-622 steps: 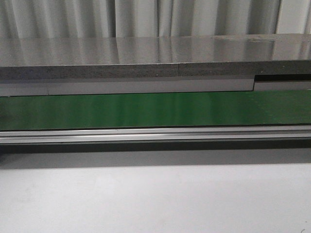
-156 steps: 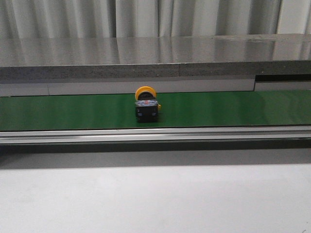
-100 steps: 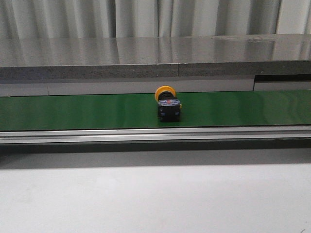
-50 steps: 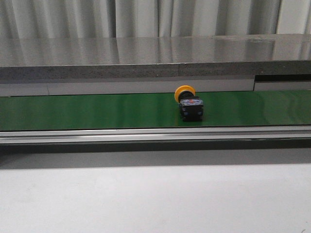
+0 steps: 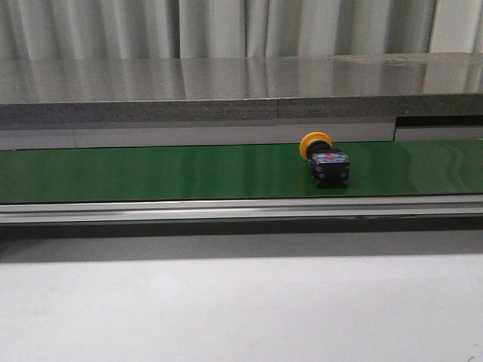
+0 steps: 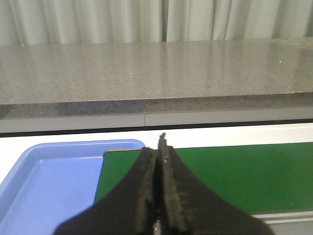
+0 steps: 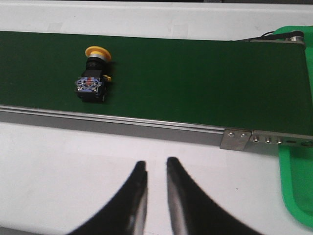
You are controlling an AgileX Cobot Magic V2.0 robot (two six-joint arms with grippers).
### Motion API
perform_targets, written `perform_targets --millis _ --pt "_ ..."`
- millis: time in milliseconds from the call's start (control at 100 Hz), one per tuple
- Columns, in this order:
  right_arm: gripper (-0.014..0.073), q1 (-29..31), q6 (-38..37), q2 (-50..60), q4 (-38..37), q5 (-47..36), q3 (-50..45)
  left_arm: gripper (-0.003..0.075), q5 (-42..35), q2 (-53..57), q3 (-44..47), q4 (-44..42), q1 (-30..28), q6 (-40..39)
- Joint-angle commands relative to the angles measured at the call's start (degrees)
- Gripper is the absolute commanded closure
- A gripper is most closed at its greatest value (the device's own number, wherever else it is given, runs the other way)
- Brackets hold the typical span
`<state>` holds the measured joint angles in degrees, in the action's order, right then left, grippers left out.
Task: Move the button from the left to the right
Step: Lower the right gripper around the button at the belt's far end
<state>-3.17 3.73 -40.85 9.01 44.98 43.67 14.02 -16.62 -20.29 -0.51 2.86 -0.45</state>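
One button [image 5: 325,161] is lying on one green belt [image 5: 151,172], ahead of the right claw [image 7: 155,169]. One blue tray [image 6: 44,181] is sitting just beside the left claw [image 6: 159,152]. Two claws are showing in all.

button [image 5: 325,161] unobstructed above, ledge [image 5: 226,102] behind

The left gripper [image 6: 158,147] is black; its two fingers [image 6: 145,182] are broad at the base and curve inward to narrow tips, like a beak; the inner faces carry flat dark pads with a rough, slightly worn texture and faint pale flecks; a small bright metal spot shows low down between the pads. The right gripper [image 7: 156,169] is the same black, matte make; its fingers [image 7: 182,196] sweep up from wide bases to slim, rounded tips; pale grey strips line their inner edges; no cables or markings show on either gripper.
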Motion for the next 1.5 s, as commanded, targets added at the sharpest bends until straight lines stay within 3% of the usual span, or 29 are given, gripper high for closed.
perform_targets --millis 0,20,110,180,400,1080,1490 --pt "0.0236 0.0 0.1 -0.1 0.6 -4.0 2.0 0.074 -4.7 -0.3 -1.6 0.1 0.5 -0.1" --pt "0.0162 0.0 0.1 -0.1 0.6 -4.1 2.0 0.074 -4.7 -0.3 -1.6 0.1 0.5 -0.1" --pt "-0.0017 0.0 0.1 -0.1 0.6 -4.8 2.0 0.074 -4.7 -0.3 -1.6 0.1 0.5 -0.1" --pt "-0.0071 0.0 0.1 -0.1 0.7 -5.5 2.0 0.074 -4.7 -0.3 -1.6 0.1 0.5 -0.1" --pt "-0.006 0.0 0.1 -3.1 2.2 -6.3 2.3 0.074 -4.7 -0.3 -1.6 0.1 0.5 -0.1" --pt "-0.006 -0.1 3.6 -36.6 2.4 -8.6 17.5 0.074 -4.7 -0.3 -1.6 0.1 0.5 -0.1" --pt "-0.006 -0.1 4.7 -46.3 2.2 -11.2 19.5 0.074 -4.7 -0.3 -1.6 0.1 0.5 -0.1"
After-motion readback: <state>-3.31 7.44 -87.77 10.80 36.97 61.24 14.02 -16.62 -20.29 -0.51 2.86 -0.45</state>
